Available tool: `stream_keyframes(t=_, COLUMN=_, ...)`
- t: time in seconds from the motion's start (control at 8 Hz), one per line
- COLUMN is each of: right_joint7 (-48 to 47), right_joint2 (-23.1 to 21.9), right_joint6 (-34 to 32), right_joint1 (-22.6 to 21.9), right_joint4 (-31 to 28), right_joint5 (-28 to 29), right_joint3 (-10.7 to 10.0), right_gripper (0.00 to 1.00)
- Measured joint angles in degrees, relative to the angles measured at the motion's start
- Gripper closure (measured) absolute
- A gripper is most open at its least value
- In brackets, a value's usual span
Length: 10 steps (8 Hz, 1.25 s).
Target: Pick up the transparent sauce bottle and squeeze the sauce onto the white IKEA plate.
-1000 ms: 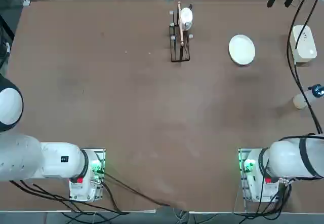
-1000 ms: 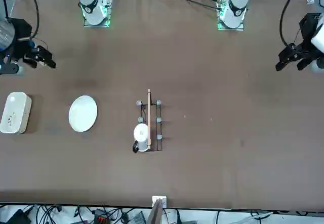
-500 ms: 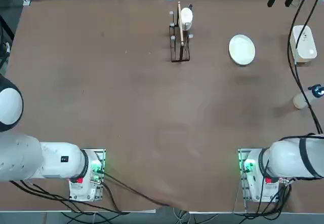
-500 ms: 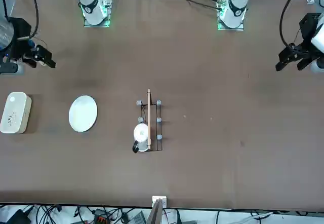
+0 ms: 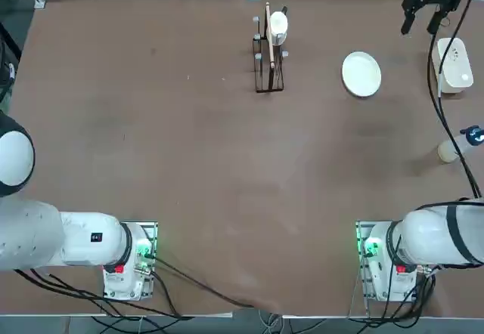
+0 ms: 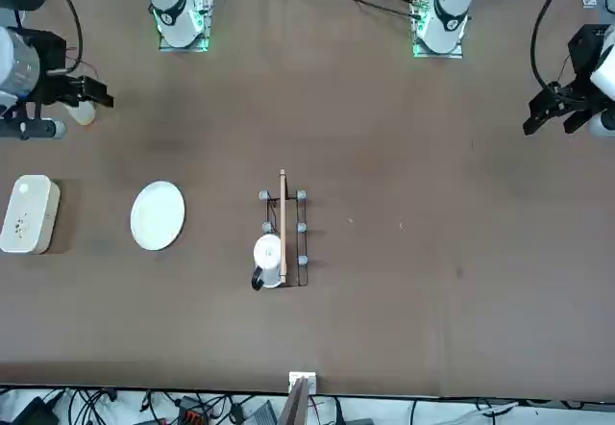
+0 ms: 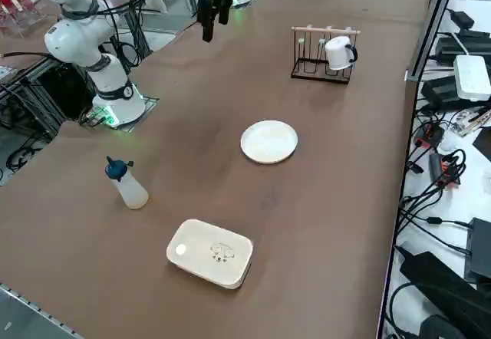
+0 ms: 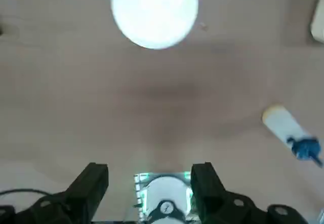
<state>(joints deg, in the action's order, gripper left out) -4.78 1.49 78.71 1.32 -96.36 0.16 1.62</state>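
From overhead I see the brown table (image 5: pixel 227 160), with my right gripper (image 5: pixel 420 30) at upper right, fingers spread wide, nothing between them. The black wire rack (image 5: pixel 269 77) sits upper centre, a white mug (image 5: pixel 279 26) at its top. The white rounded box (image 5: pixel 455 68) is upper right. Left of it lies the white plate (image 5: pixel 361 74). The transparent sauce bottle (image 5: pixel 455 148), blue-capped, is at the right edge, mid-height, behind cables (image 5: pixel 463 162).

Wooden bar (image 7: pixel 326 30), matt; the plate (image 7: pixel 268 141) looks like smooth, perhaps glazed, ceramic.
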Motion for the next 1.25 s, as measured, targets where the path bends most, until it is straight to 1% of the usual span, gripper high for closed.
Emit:
stream_keyframes(t=0.12, right_joint7=-7.2, right_joint2=0.4, right_joint6=-0.8, right_joint1=0.0, right_joint4=0.0, right_joint5=-1.5, right_joint3=-0.1, right_gripper=0.00)
stream_keyframes(t=0.38, right_joint7=-24.2, right_joint2=2.6, right_joint6=-1.0, right_joint1=-0.6, right_joint4=-0.1, right_joint5=-7.9, right_joint3=0.2, right_gripper=0.00)
stream_keyframes(t=0.75, right_joint7=-47.1, right_joint2=10.2, right_joint6=-1.0, right_joint1=-2.4, right_joint4=-0.6, right_joint5=-19.4, right_joint3=0.4, right_gripper=0.00)
stream_keyframes(t=0.88, right_joint7=-56.0, right_joint2=13.1, right_joint6=-1.2, right_joint1=-2.9, right_joint4=-1.5, right_joint5=-24.7, right_joint3=0.4, right_gripper=0.00)
stream_keyframes(t=1.12, right_joint7=-75.5, right_joint2=17.6, right_joint6=-1.3, right_joint1=-3.5, right_joint4=-6.7, right_joint5=-35.0, right_joint3=0.4, right_gripper=0.00)
stream_keyframes(t=1.25, right_joint7=-85.2, right_joint2=18.6, right_joint6=-1.3, right_joint1=-3.5, right_joint4=-9.8, right_joint5=-39.0, right_joint3=0.2, right_gripper=0.00)
